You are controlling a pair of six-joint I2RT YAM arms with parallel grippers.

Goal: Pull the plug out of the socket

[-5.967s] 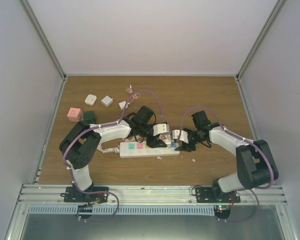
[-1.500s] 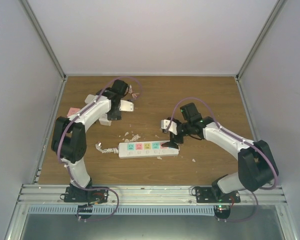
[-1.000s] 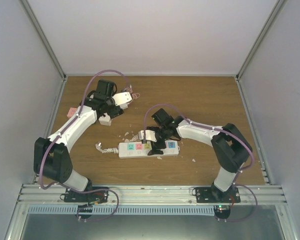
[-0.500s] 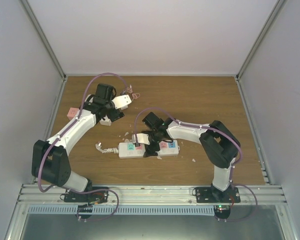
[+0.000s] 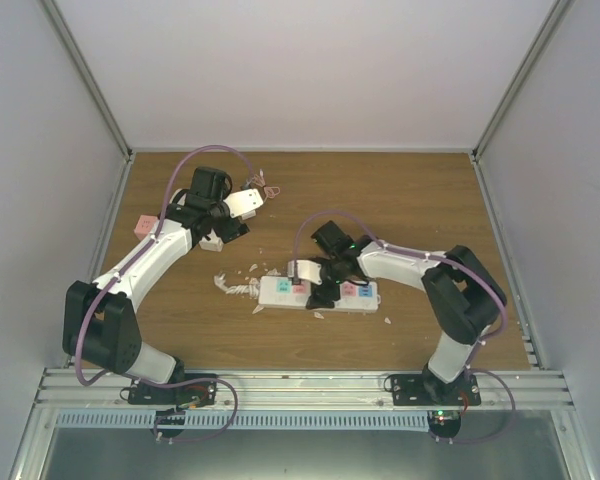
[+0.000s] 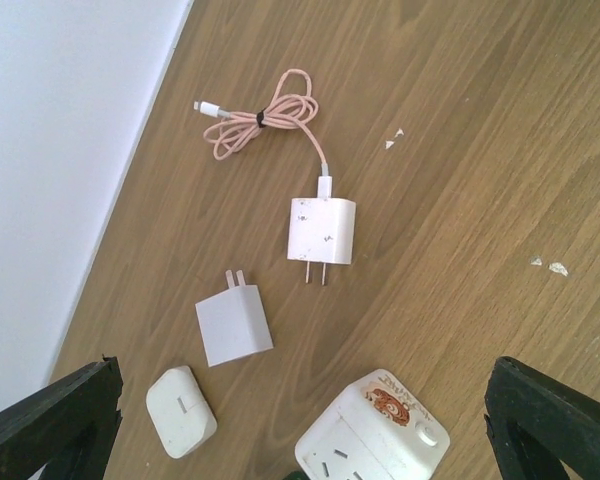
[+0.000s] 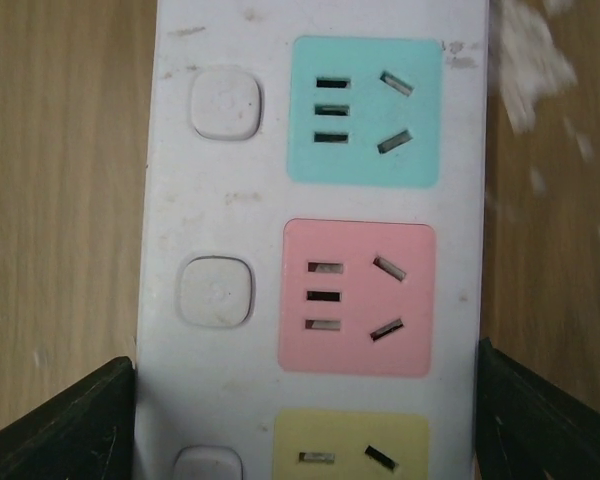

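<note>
The long white plastic socket strip (image 5: 276, 293) with its row of soft-coloured squares lies flat on the brown wooden bench (image 5: 410, 200). It sits a bit nearer the arms than the middle, and its long side runs left to right. Its short white cord (image 5: 232, 287) is bunched up at the left end. The right end effector (image 7: 305, 355) hangs right over the socket strip and looks straight down at it. Its two black fingers (image 7: 70, 425) stand one on each long side of the strip, right at the edges, by a pink square and a yellow square. I cannot tell if the fingers squeeze the strip or only touch it. Little white crumbs (image 7: 520, 70) lie on the wood beside it. The left end effector (image 6: 302, 370) is well apart from the strip, over the far left part of the bench, and its fingers are spread wide. Under it lie a coiled pink cable (image 6: 265, 110) joined to a white square charger (image 6: 322, 230) with two metal pins. Near them are a smaller white plug block (image 6: 233, 325), a small rounded white box (image 6: 180, 425) and a white cube socket with a round orange picture (image 6: 375, 440). A pink cube (image 5: 145, 223) sits near the left edge.
</note>
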